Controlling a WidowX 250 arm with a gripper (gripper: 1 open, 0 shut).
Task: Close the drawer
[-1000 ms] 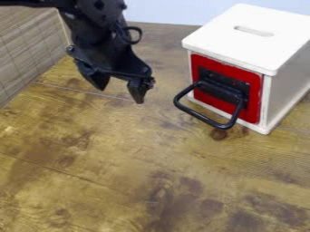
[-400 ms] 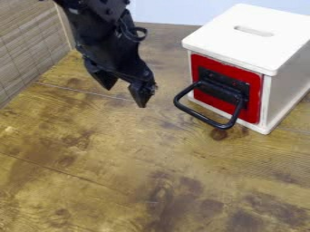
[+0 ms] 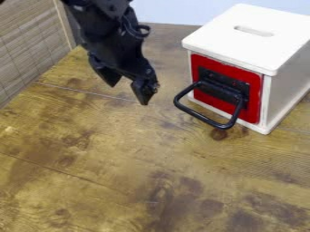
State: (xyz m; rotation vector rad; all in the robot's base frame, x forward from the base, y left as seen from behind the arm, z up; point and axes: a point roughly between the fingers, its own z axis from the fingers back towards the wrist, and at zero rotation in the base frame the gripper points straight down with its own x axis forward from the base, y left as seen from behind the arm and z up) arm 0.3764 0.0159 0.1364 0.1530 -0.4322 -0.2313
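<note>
Camera view: the black robot claw [image 3: 125, 80], jaws spread and empty, hangs near the tabletop's [image 3: 109, 172] far edge. Toward the far right corner, the red drawer [image 3: 222, 88] with its black wire loop handle [image 3: 206, 107] sits flush in the white box [image 3: 260, 41]. Already shut, I judge; no push is left to do.

The robot's black arm reaches in from the upper left, angled steeply downward above the worktop [image 3: 109, 172]. Its pincer [image 3: 126, 83] hangs with jaws spread wide, gripping nothing, fingertips clear of the surface. The pincer sits to the left of the drawer [image 3: 226, 86], apart from its black loop handle.
</note>
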